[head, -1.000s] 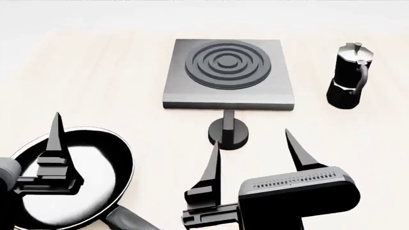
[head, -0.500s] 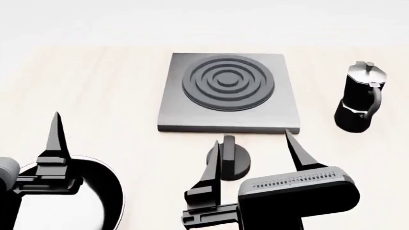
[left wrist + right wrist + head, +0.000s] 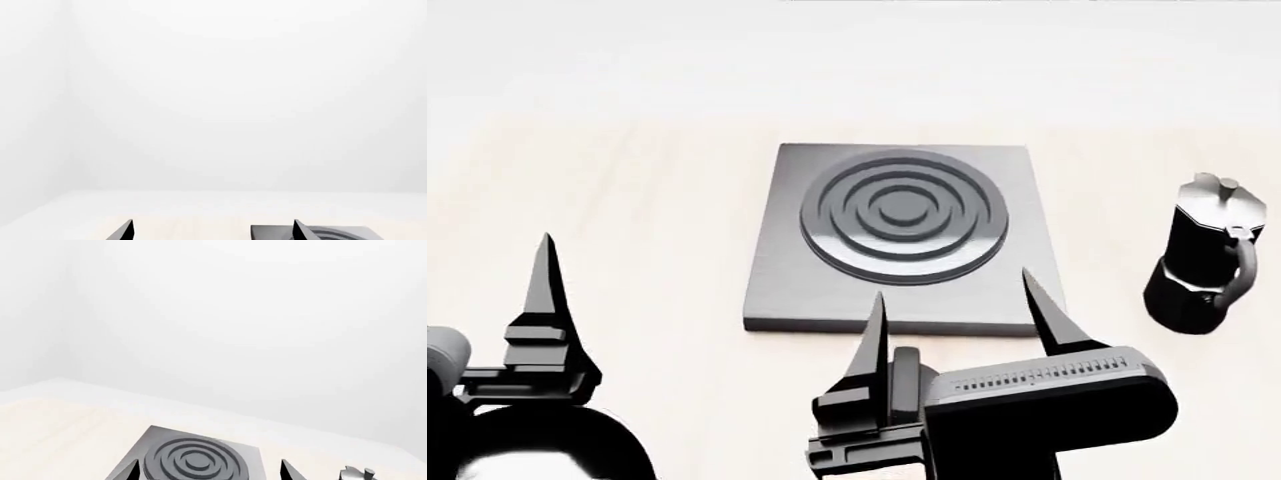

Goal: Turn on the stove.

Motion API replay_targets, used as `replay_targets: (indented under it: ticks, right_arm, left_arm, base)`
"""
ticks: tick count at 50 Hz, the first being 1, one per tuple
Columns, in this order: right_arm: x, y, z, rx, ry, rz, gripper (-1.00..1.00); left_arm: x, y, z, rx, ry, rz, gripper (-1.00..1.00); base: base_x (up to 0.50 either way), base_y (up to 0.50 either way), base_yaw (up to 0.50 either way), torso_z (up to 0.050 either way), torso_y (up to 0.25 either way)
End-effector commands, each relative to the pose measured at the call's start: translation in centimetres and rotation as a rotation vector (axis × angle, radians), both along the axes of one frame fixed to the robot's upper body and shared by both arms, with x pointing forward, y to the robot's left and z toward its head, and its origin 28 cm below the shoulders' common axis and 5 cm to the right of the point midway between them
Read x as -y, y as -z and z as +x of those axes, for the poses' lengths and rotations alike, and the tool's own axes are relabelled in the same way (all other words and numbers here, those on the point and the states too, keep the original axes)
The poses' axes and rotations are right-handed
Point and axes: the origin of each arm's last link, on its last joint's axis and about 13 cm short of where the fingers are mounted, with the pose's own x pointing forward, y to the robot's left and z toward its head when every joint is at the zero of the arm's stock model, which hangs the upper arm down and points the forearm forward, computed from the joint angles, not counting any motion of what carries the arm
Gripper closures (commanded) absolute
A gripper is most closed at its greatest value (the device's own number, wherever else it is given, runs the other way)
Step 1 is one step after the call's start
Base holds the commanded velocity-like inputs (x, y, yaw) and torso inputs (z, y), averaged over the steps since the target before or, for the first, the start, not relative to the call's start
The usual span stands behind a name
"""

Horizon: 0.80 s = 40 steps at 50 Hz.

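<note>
With the view carried forward since a second ago, the stove (image 3: 897, 240) now lies on the table (image 3: 627, 200) just beyond the wide-spread right hand (image 3: 954, 310), its knob (image 3: 904, 385) apparently tucked between the fingers, so the approach seems nearly done and closing and twisting comes next.

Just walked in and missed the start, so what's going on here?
A two-armed robot is at a light wooden table, going for the stove. Its right gripper is open, just short of the slab's near edge, with the small black knob between its fingers, not yet grasped. The left gripper hangs idle above the frying pan. A black moka pot stands right of the stove.
</note>
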Motion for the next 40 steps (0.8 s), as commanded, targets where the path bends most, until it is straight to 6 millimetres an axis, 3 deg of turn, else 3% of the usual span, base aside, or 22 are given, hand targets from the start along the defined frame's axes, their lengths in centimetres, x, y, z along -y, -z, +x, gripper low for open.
replay_targets:
  ticks: [1, 13, 40]
  right_arm:
    - [0.0, 0.0, 0.0, 0.0, -0.001, 0.001, -1.0]
    - [0.0, 0.1, 0.0, 0.001, 0.002, 0.009, -1.0]
    - [-0.3, 2.1, 1.3, -0.163, -0.024, 0.038, -1.0]
  left_arm:
    - [0.0, 0.0, 0.0, -0.001, -0.002, 0.003, -1.0]
    - [0.0, 0.0, 0.0, 0.0, -0.002, 0.005, -1.0]
    - [-0.1, 0.1, 0.0, -0.001, -0.004, 0.002, -1.0]
  base:
    - [0.25, 0.0, 0.0, 0.0, 0.0]
    - [0.25, 0.0, 0.0, 0.0, 0.0]
    - [0.0, 0.0, 0.0, 0.0, 0.0]
